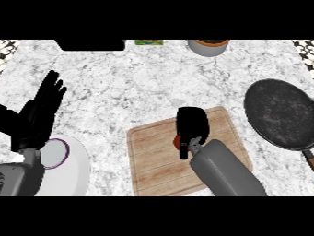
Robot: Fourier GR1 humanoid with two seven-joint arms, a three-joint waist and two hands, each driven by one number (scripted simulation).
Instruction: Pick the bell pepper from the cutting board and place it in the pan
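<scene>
Red shows under the black fingers: the bell pepper (177, 140) is only a small glossy patch, most of it hidden by the right hand (192, 125), which is curled down over it in the middle of the cutting board (156, 163). The pepper sits on the pale wood, its shape impossible to make out beyond that red sliver on the hand's left side. Right of the board lies the pan (283, 114), dark, round and speckled, its brown handle pointing toward the lower edge. Left of the board, the left hand (35, 114) stands with fingers straight up, holding nothing, above a white plate (74, 173) with a pale, purple-rimmed thing on it.
</scene>
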